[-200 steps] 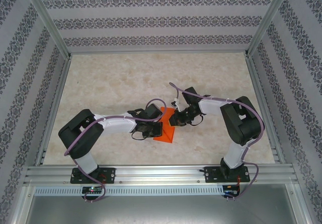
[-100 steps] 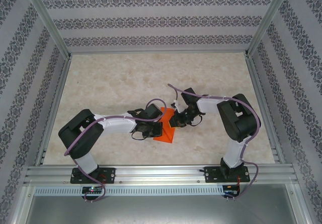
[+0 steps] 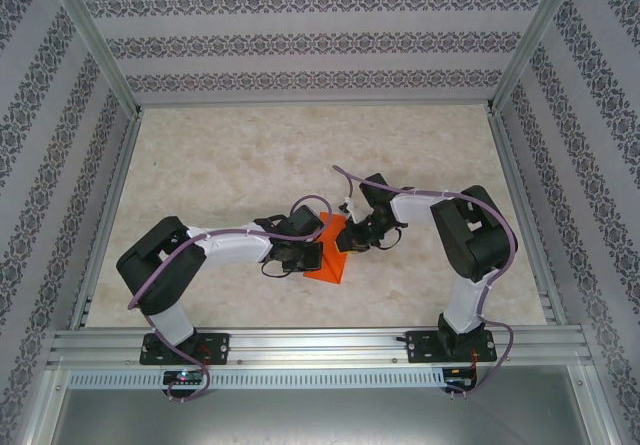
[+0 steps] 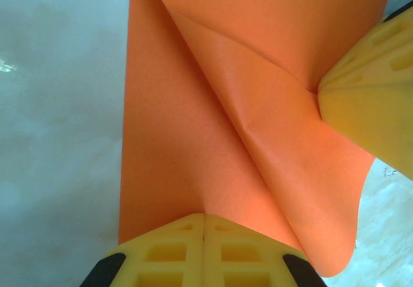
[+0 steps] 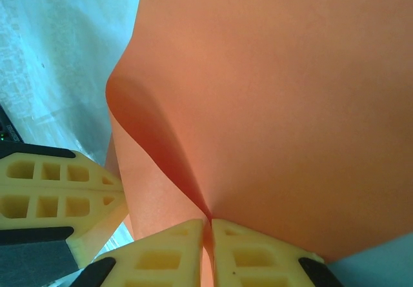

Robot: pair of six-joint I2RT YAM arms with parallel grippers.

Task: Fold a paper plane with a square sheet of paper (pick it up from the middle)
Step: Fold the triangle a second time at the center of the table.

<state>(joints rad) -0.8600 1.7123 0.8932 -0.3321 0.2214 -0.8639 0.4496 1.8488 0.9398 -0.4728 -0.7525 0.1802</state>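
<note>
Paper this thin is light, limp and quick to crease: the bright orange, partly folded square sheet of paper lies between the arms on the pale marbled counter, not lifted. Both the left jaws and the right jaws are pinched closed on opposite edges; gentle edge grips suit it

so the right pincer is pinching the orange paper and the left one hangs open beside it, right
No: the left pincer is shut on the paper too, not open beside it. The left wrist view shows its tips closed together on a fold. The right pincer does pinch it.
</note>
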